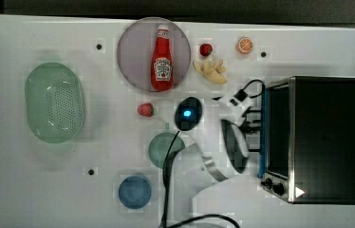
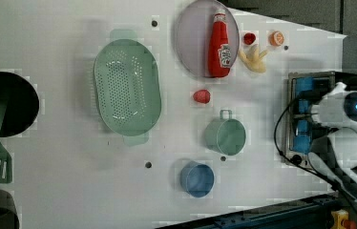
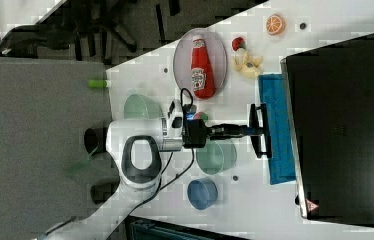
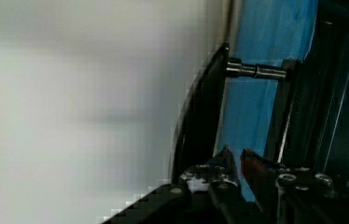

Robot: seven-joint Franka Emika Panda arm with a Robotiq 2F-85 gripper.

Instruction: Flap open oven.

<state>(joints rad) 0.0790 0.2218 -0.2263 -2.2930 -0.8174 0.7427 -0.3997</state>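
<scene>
Jaws nearly shut, pinching the bar handle (image 3: 260, 131) of the oven (image 3: 345, 120); blue door (image 3: 277, 130) swung down, bare table (image 1: 33, 190) behind.

- The white desk (image 1: 47, 190) carried the oven (image 1: 325, 140) at one end.
- A green colander (image 1: 54, 102) lay towards the opposite end.
- A plate (image 1: 135, 45) with a ketchup bottle (image 1: 162, 59) sat by one long edge.
- A blue cup (image 1: 135, 191) stood near the other.
</scene>
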